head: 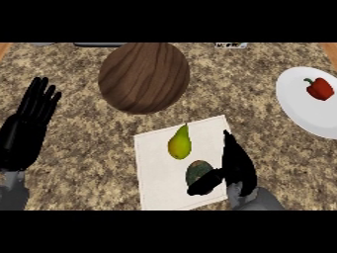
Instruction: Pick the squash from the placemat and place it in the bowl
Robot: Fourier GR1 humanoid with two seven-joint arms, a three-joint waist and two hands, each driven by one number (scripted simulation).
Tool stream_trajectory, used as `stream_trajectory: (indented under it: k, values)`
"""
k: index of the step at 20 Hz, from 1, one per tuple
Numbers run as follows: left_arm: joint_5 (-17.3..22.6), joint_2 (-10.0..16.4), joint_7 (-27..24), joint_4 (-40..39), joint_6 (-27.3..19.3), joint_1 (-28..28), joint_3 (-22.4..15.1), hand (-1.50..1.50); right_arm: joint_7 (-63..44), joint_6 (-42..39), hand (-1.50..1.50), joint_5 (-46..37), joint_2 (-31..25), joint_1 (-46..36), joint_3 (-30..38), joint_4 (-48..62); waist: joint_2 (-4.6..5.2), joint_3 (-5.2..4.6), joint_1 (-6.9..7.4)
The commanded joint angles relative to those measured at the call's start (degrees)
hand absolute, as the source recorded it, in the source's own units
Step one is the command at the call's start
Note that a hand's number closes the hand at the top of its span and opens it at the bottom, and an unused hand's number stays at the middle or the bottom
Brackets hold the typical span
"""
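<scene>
On the white placemat (156, 168) lie a yellow-green pear and, nearer to me, a dark green round squash (197, 171). My right hand (236, 165) stands on the mat just right of the dark green squash, fingers straight and pointing away, thumb reaching under that squash's near side. The yellow-green pear is untouched, ahead and left of the fingertips. The brown wooden bowl (144, 76) sits beyond the mat, with nothing in it. My left hand (26, 126) rests open at the left edge, fingers up.
A white plate (313, 111) with a red bell pepper (319, 88) on it stands at the right. The counter top is speckled stone, with wooden strips at the far left and far right corners.
</scene>
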State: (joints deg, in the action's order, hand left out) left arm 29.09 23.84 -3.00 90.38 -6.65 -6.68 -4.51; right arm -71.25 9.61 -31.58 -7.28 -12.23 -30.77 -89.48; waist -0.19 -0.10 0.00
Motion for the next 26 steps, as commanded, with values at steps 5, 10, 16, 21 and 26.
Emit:
stream_trajectory:
  k: [5, 10, 16, 21, 26]
  values:
    - [0.04, -0.16, -0.21, -2.04, 1.53, -1.82, 1.97, 0.00, -10.67, -4.27, -1.50, -1.32, 3.53, -0.54, 3.32, 3.61, 0.23, 0.04, -0.20]
    - [-0.88, -1.27, -0.87, -3.65, 1.99, -2.04, 1.64, 0.00, -7.01, -9.07, 1.50, -3.99, 4.74, -4.02, 0.07, 9.04, 0.40, 0.02, 0.32]
    - [-1.93, -1.47, 0.13, 0.38, 2.23, 0.97, 1.10, 0.00, -7.16, -12.91, 1.50, -5.64, 5.00, -5.59, 1.58, 7.65, 0.09, 0.06, 0.57]
    - [-1.09, -1.85, 0.68, -0.65, 3.34, -2.13, 0.85, 0.00, 11.22, -20.96, 1.50, -4.79, 5.77, -11.40, -10.38, 9.13, 0.69, 0.03, 3.53]
    - [-1.73, -2.45, 2.00, -1.06, 3.34, -4.72, -0.83, 0.00, 27.87, -28.51, 1.50, -3.98, 7.21, -22.67, -21.67, 9.73, 1.21, 0.09, 6.26]
